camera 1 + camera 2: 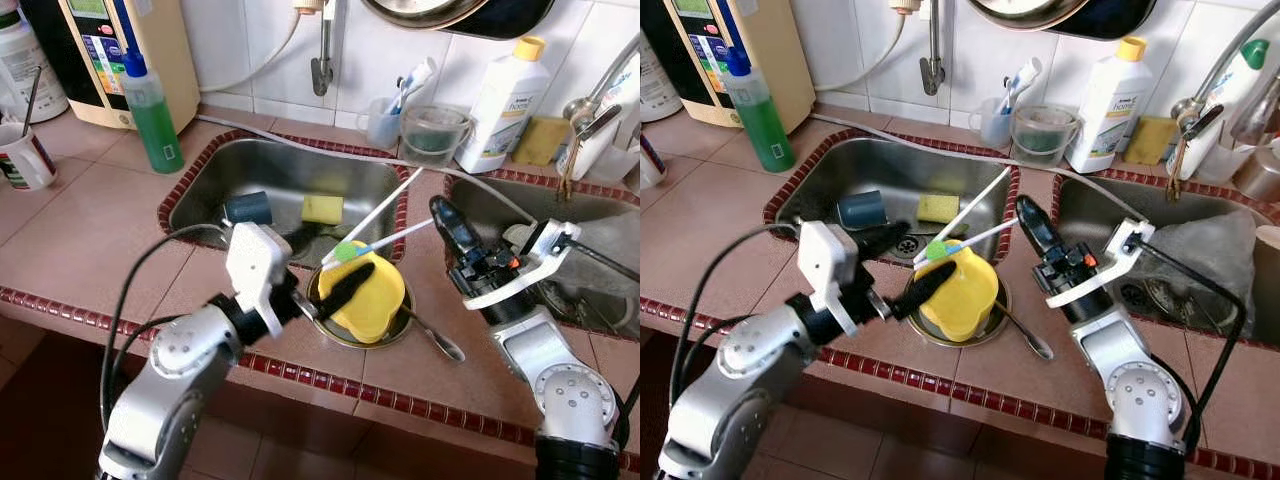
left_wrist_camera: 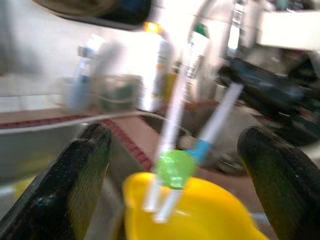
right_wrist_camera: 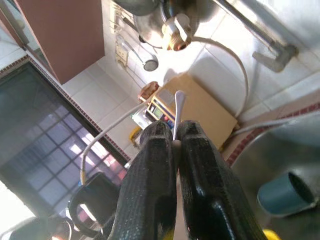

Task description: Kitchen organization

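A yellow cup (image 1: 368, 290) is seen resting on a small metal dish (image 1: 985, 332) on the tiled tabletop (image 1: 80, 230), at the near edge of the left sink (image 1: 285, 170). Two white sticks (image 1: 385, 215), apparently chopsticks joined by a green piece, are held in the air above the cup by the right tool.

The left tool (image 1: 902, 268) is in the air above the cup, its fingers (image 2: 82, 175) spread wide with one on either side of the sticks' near ends; no contact with the cup can be confirmed. This placement leaves the sticks held by the right tool alone.

The right tool (image 1: 447, 222) is held just right of the cup, with its fingers (image 3: 150, 185) pressed together on a thin white stick, judged to be one of the two, probably so that it can be put away.

A blue cup (image 1: 248, 208) and a yellow sponge (image 1: 322, 208) lie in the left sink.
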